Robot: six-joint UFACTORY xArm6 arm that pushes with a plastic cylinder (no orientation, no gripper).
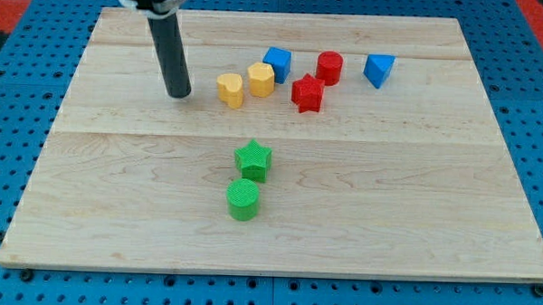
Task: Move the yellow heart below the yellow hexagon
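The yellow heart [229,89] lies on the wooden board, just left of and slightly below the yellow hexagon [261,80]; the two almost touch. My tip [179,95] rests on the board to the heart's left, about a block's width away from it. The dark rod rises from the tip toward the view's top.
A blue cube [276,62] sits above right of the hexagon. A red star [307,92], a red cylinder [329,67] and a blue triangle [378,69] lie to the right. A green star [252,160] and a green cylinder [243,199] lie lower in the middle.
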